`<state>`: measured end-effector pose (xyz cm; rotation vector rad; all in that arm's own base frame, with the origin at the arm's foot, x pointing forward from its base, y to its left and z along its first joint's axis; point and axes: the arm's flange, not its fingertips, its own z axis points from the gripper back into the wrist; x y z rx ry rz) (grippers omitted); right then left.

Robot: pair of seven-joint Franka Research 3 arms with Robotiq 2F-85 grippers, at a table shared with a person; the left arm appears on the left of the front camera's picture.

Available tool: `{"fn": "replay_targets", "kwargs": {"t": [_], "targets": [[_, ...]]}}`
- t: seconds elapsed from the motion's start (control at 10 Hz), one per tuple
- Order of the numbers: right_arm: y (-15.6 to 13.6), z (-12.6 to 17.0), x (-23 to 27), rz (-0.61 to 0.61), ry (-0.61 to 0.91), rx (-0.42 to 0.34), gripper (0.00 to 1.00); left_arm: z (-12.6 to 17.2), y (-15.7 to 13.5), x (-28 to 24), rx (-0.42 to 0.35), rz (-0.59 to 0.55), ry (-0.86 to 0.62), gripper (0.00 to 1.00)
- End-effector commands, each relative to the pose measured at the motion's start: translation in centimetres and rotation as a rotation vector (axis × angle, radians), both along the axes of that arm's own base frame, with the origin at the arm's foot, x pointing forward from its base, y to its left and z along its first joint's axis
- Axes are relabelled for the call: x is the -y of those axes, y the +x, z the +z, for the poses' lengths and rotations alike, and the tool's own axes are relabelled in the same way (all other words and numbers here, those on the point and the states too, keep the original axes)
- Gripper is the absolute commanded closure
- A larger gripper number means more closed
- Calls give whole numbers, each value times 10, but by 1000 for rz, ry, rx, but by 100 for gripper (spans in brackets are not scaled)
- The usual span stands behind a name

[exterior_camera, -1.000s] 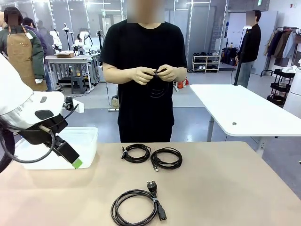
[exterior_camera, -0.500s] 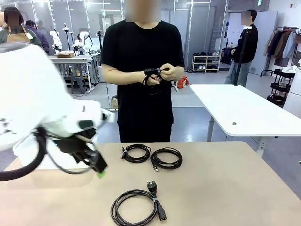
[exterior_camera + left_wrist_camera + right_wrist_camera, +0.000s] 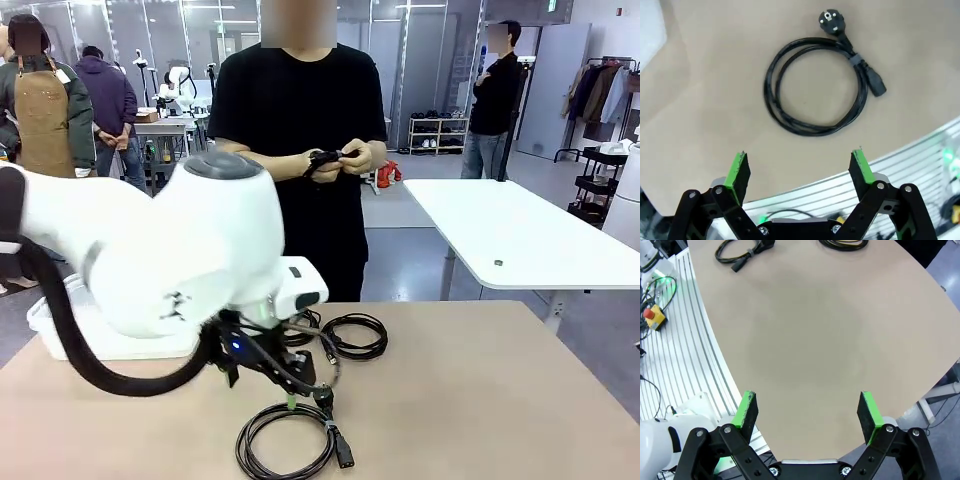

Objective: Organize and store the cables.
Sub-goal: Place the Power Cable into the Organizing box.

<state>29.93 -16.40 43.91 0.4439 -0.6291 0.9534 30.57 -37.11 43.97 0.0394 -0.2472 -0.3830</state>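
Left pincer, jaws spread and empty, above the counter; the coiled power cable lies flat just beyond its fingertips. Right pincer likewise released.

**Right pincer spread wide above the table**

The right pincer rises from the bottom edge, its green pads set far apart with nothing between them. Beyond it, the tan table takes up the middle of the frame. A coiled black cable with a blocky plug end lies at the upper left. At the top centre, the lower arc of a second coil is cut off by the frame edge. Down the left side runs a ribbed white surface carrying loose wires and a yellow box with a red button.
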Motion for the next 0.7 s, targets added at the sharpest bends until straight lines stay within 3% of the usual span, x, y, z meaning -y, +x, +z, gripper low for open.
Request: {"fn": "replay_targets", "kwargs": {"t": [0.0, 0.2, 0.6], "targets": [[-1, 1, 1, 4, 8, 5, 0, -18, 12, 34, -14, 100, -66, 0], [-1, 1, 1, 4, 8, 5, 0, -34, 20, 53, -1, 200, -95, 0], [-1, 1, 1, 4, 8, 5, 0, -64, 49, 91, -113, 337, -105, 0]]}}
